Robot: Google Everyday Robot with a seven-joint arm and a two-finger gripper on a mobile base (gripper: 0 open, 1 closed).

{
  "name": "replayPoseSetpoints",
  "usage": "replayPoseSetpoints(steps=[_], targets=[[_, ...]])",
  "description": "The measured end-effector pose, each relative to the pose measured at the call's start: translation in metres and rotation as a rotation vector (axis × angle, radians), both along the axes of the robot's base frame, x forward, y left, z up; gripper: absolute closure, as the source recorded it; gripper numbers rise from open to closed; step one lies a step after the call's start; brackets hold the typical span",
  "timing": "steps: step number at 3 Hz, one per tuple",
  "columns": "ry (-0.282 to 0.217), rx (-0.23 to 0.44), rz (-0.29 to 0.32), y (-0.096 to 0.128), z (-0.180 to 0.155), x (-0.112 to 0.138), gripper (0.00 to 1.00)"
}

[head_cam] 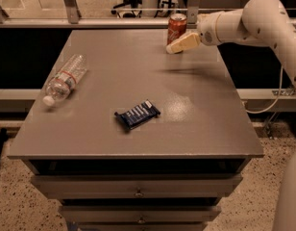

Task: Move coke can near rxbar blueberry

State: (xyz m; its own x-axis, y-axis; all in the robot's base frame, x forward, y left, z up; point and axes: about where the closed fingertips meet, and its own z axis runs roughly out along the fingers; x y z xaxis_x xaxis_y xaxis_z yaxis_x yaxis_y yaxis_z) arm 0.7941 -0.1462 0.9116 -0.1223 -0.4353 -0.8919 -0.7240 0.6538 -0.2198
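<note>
- Position comes first: the coke can point(177, 27) stands upright at the far edge of the bench point(210, 129), and the hand point(174, 47) hangs just in front of it and slightly to its right, low over the surface.
- Whether the hand is open or closed I cannot tell from this angle. It does not appear to have hold of the can or of anything else.
- Judging by this, the step in hand is the approach to the grasp, so the task is at its very start.
- The hand should line up squarely on the can's body, around mid-height, before it closes. A glancing touch could tip the can or push it off the far edge, which lies right behind it.
- A thin aluminium can dents easily, so a firm but moderate squeeze suits it best.
- The rxbar blueberry point(137, 114) lies flat near the middle front of the bench, well apart from the can, so a long carry toward the near side follows.
- The can should be lifted clear of the surface before travel, not dragged.
- Open bench just beside the bar is a good spot to set it down upright, close to the wrapper without landing on it.
- The water bottle point(64, 79) lies on its side far to the left, out of the path.
</note>
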Motion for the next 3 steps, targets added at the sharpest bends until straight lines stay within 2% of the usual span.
replayPoseSetpoints(steps=[1,2,3], targets=[[-0.002,0.057,-0.027,-0.007,0.002,0.023,0.0],[0.026,0.118,-0.034,-0.004,-0.001,0.04,0.0],[0.082,0.173,-0.006,0.019,-0.011,0.043,0.03]])
